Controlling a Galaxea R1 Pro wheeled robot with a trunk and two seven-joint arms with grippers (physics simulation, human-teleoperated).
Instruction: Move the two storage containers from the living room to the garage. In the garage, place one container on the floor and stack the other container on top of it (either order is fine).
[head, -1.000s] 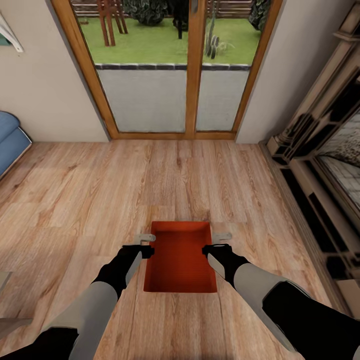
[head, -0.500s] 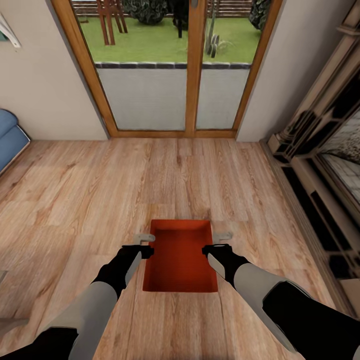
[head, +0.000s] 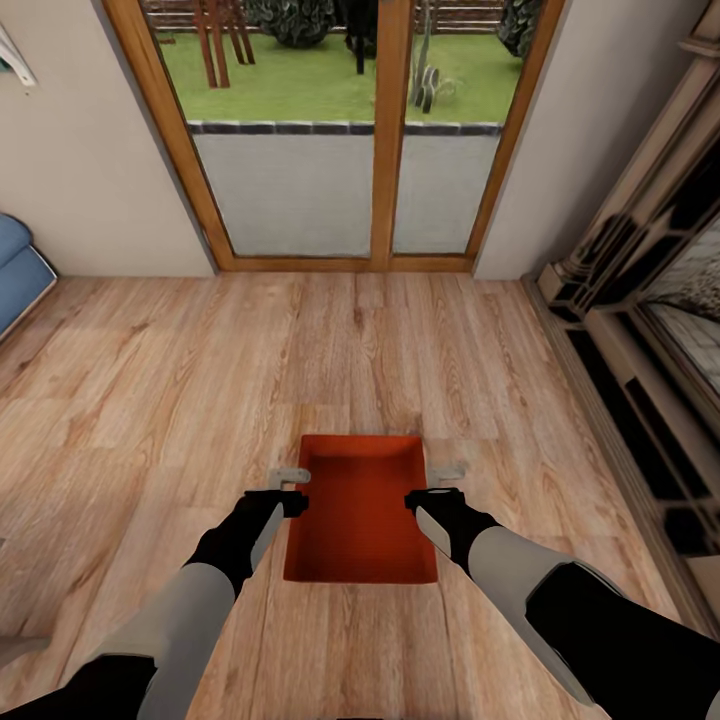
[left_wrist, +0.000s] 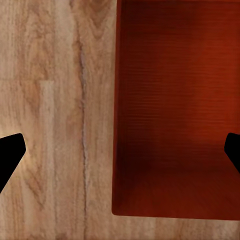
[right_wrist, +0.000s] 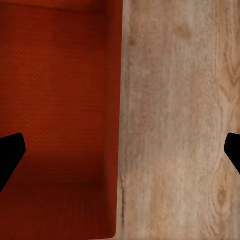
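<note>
One orange-red storage container (head: 360, 520) rests on the light wood plank floor (head: 150, 400) of the living room, directly in front of me. My left gripper (head: 297, 480) stands open at the bin's left wall and my right gripper (head: 437, 475) stands open at its right wall. In the left wrist view the left gripper (left_wrist: 120, 152) spreads wide across the bin's (left_wrist: 175, 100) wall, one fingertip over the floor and one over the inside. The right gripper (right_wrist: 120, 152) straddles the bin's (right_wrist: 55, 100) opposite wall the same way. The second container is out of view.
A wood-framed glass door (head: 300, 200) stands straight ahead in the cream wall. A corner of the blue sofa (head: 15, 265) shows at the far left. A tall cream and dark structure (head: 640, 330) runs along the right wall. Bare planks lie around the bin.
The whole picture has shifted slightly, so the camera moved. The bin looks a little larger. Both arms keep their places beside it, jaws still open.
</note>
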